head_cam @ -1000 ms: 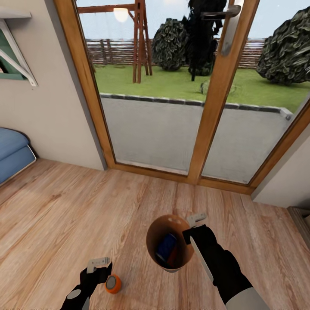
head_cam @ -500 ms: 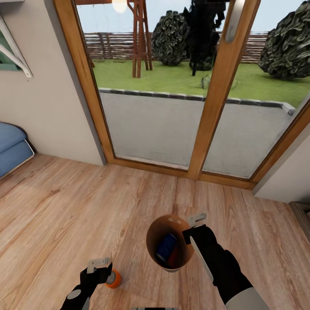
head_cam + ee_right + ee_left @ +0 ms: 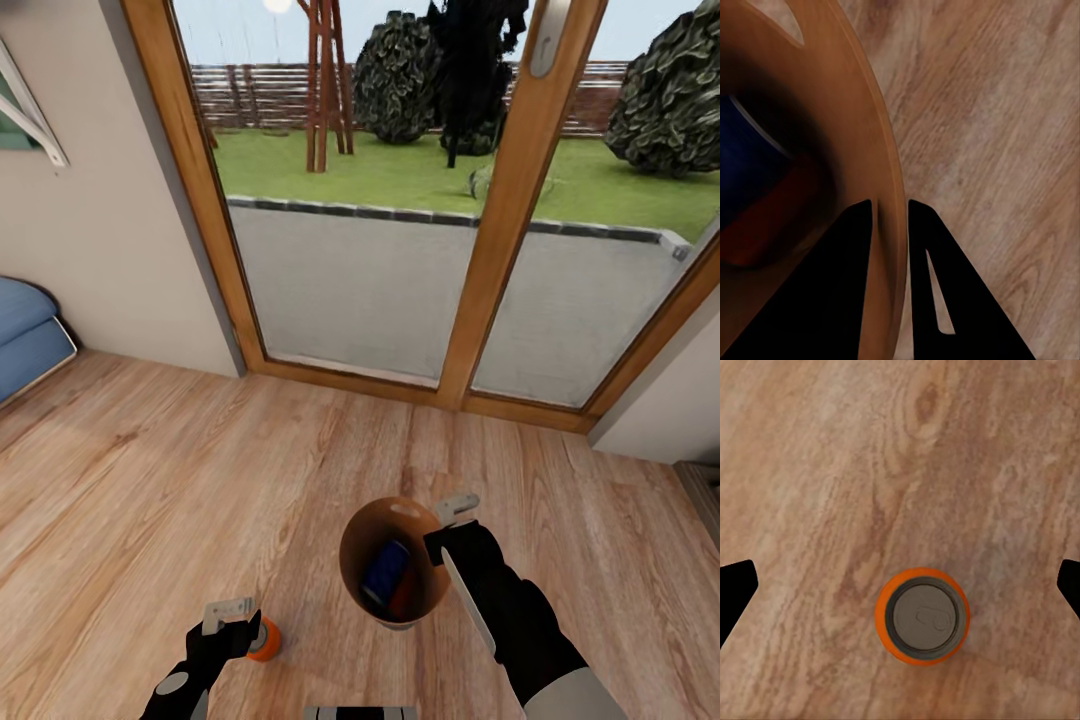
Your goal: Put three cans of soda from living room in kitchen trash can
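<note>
1. Here, my left end effector (image 3: 232, 618) sits at the lower left of the head frame, and the orange soda can (image 3: 264, 639) stands on the wood floor (image 3: 150, 480) just right of and below its fingertips there, partly hidden behind them.

2. In the left wrist frame the same orange can (image 3: 922, 615) lies a little below centre, between my two dark fingertips (image 3: 735, 589) at the left and right edges. They are spread wide and touch nothing, so this end effector is open and empty.

3. The can's long axis is upright: I look straight down on its round grey top with the pull tab, ringed by the orange side. Its axis points at my wrist camera, so I judge that I must come down around it from above.

4. My left arm is clearly the nearer one; my right is busy.

5. My right end effector (image 3: 452, 525) is closed on the rim of the tan-brown trash can (image 3: 365, 530), one finger inside the wall and one outside, as the right wrist frame shows (image 3: 889, 217).

6. Inside the bin (image 3: 832, 150) lie a dark blue can (image 3: 385, 572) and a red one (image 3: 404, 595), tilted against each other.

7. So two cans look binned; the orange one is left.
</note>
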